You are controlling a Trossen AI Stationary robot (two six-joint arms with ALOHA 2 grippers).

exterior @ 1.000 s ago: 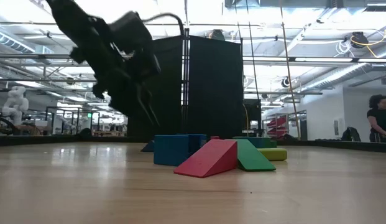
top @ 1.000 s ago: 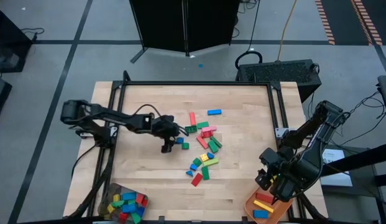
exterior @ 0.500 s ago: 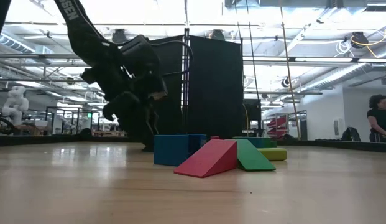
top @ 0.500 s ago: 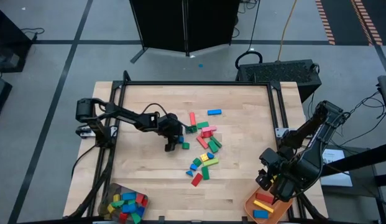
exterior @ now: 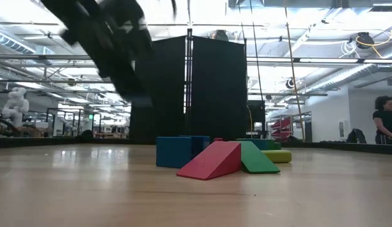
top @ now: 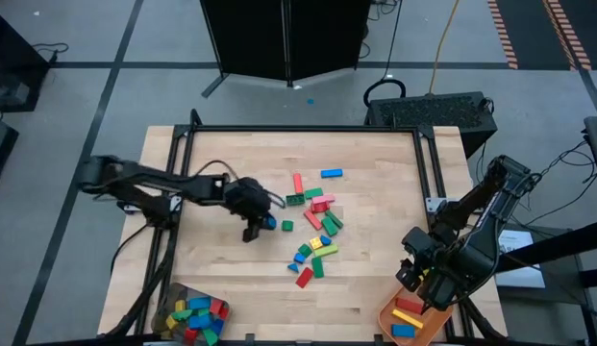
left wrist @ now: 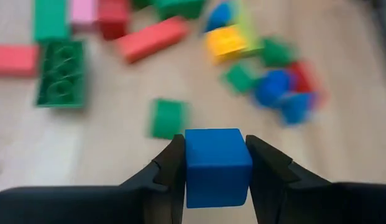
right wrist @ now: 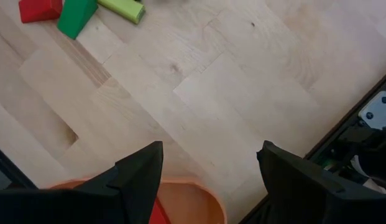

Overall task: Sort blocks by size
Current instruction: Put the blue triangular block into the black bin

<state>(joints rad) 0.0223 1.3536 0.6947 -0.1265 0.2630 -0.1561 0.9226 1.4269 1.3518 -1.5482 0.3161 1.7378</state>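
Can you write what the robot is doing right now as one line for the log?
left hand: shut on blue block, beside pile | right hand: open, over orange tray | sorting: ongoing

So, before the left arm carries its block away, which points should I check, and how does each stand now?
1. Blue block sits between the left hand's fingers: ok.
2. Block seated squarely: ok.
3. Block lifted clear of the table: cannot tell.
4. Grey container has room for it: cannot tell, already quite full.
5. Right hand away from the pile, over the orange tray: ok.
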